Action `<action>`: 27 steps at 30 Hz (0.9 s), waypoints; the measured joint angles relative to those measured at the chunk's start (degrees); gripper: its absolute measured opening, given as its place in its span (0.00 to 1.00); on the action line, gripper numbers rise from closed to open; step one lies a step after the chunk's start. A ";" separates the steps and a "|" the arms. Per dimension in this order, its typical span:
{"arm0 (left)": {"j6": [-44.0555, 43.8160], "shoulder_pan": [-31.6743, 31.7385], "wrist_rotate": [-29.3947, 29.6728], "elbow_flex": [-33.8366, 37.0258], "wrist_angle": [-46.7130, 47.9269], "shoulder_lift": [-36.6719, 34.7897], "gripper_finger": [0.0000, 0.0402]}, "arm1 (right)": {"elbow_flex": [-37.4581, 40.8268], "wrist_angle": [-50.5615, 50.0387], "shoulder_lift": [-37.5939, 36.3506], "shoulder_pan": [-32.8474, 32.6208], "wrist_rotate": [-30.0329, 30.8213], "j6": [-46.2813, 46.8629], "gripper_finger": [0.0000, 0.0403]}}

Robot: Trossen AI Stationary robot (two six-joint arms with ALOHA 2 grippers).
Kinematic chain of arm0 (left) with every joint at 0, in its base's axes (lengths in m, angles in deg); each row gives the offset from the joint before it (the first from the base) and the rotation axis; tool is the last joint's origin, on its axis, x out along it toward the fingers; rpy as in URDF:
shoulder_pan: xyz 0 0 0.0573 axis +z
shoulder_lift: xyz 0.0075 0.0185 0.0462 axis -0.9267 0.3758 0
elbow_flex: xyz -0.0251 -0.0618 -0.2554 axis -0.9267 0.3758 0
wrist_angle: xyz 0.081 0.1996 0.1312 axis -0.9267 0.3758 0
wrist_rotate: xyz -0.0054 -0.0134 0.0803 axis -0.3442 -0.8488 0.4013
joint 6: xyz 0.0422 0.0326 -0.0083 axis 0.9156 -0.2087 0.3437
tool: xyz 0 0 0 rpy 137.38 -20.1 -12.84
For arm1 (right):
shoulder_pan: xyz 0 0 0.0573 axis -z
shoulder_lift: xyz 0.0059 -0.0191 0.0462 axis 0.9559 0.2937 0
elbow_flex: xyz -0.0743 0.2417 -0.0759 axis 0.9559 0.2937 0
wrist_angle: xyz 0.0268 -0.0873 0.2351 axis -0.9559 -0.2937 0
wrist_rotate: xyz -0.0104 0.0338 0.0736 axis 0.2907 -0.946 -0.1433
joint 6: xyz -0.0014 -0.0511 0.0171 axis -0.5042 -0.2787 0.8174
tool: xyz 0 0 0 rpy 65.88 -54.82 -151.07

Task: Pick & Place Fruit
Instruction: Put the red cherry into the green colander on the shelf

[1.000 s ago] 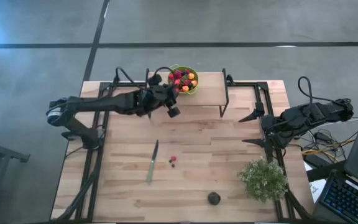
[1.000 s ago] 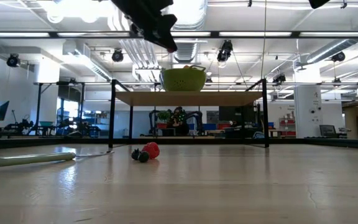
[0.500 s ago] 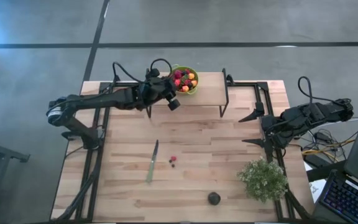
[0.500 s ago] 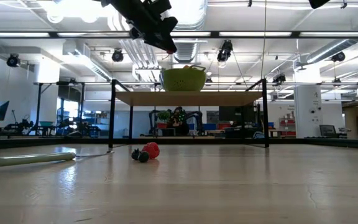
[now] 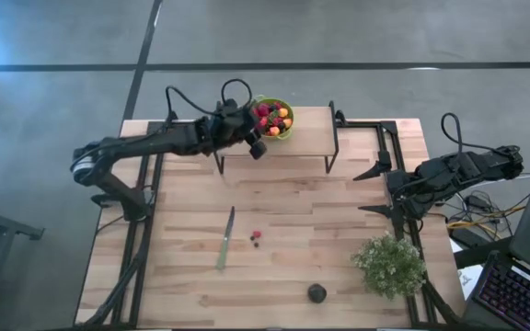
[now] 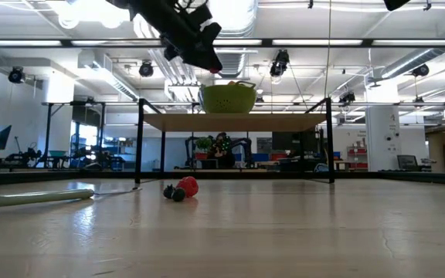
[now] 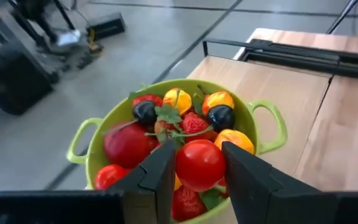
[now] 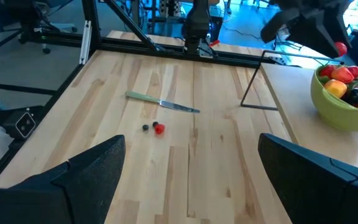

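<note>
My left gripper (image 7: 194, 180) is shut on a round red fruit (image 7: 199, 163) and hangs just above the rim of the green bowl (image 7: 267, 126). The bowl stands on the raised wooden shelf (image 5: 306, 133) and is heaped with red, orange and dark fruit. In the high view, my left gripper (image 5: 258, 147) is at the bowl's (image 5: 286, 131) near-left side. On the table below lie a red berry with small dark ones (image 5: 257, 237) and a black camera. My right gripper (image 5: 375, 190) waits open at the table's right edge. My left gripper pinches the round red fruit by its two opposite sides (image 7: 180, 165) between its two fingers. The fingers come from the table's left, slanting a little downward. The fruit is lifted clear, in the air over the bowl's rim.
A green-handled knife (image 5: 225, 237) lies left of the loose berries. A bushy pale-green plant (image 5: 390, 265) stands near the front right. The shelf's black legs (image 5: 334, 152) stand on the far half of the table. Bare wood lies between knife and plant.
My left gripper has swung toward the table's far edge and the bowl, carrying the red fruit clear of everything, and has rolled a little about its own pointing line. Its hold has stayed shut on the fruit.
</note>
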 joint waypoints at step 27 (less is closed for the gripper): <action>-1.23 4.17 -6.68 0.02 -3.11 3.73 0.36 | -0.02 0.00 0.00 0.00 0.00 0.00 0.90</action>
